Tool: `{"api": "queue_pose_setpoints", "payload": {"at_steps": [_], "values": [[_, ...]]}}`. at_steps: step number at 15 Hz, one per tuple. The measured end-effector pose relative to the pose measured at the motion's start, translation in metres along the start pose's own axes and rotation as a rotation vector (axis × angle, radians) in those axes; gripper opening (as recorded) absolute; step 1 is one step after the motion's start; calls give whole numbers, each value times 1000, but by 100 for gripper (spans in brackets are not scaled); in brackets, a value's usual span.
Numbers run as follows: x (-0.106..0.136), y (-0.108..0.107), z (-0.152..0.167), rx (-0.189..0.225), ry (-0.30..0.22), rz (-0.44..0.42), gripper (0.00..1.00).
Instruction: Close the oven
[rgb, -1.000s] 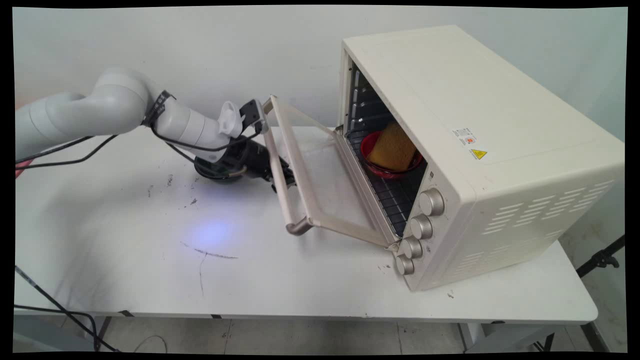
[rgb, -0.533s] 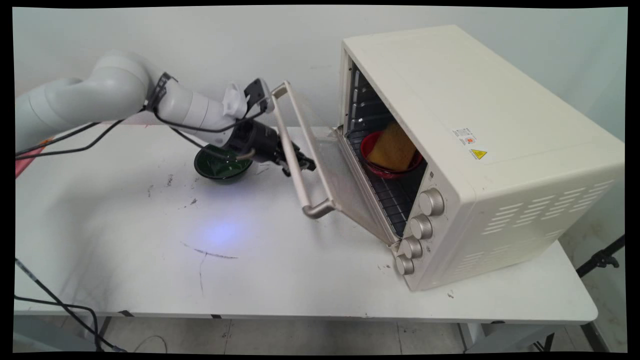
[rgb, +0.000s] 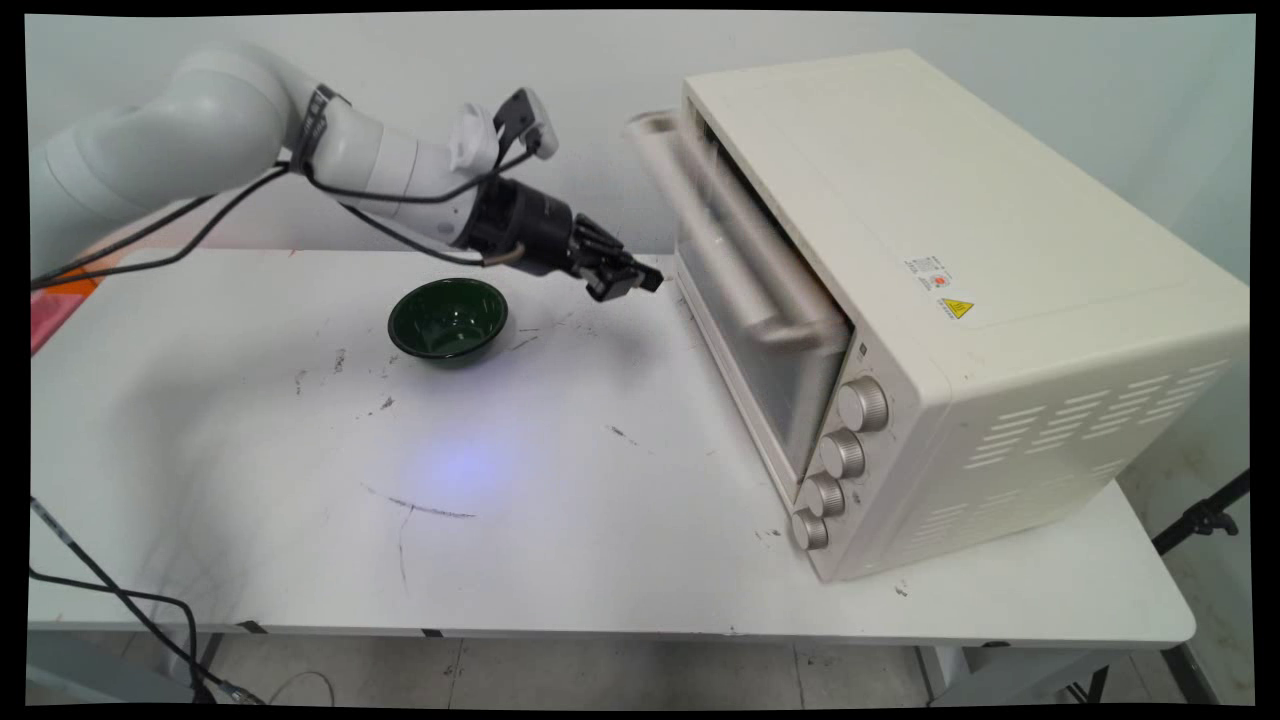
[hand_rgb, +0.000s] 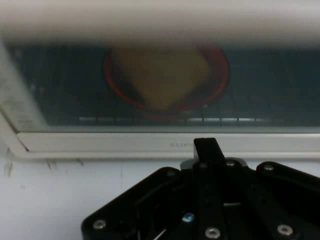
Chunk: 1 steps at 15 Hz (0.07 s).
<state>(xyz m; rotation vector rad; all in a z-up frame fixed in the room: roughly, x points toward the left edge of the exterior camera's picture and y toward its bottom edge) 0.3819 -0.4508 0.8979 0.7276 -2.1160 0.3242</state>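
White table (rgb: 600, 540) bears a cream oven (rgb: 960, 300); clenched, empty end effector (rgb: 630, 281) hovers beside its door (rgb: 760, 310).

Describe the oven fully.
The oven is a cream, metal-looking box standing on the table's right side, angled toward the camera. Its glass door is up, motion-blurred, at or near closed. Four silver knobs run down the front; vent slots line the side. Inside, a red bowl holds something yellow. The hand is close, not touching.
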Motion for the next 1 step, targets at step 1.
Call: {"api": "queue_pose_setpoints", "payload": {"at_steps": [1], "values": [[5,0,-4,-1,8,2,0]]}}
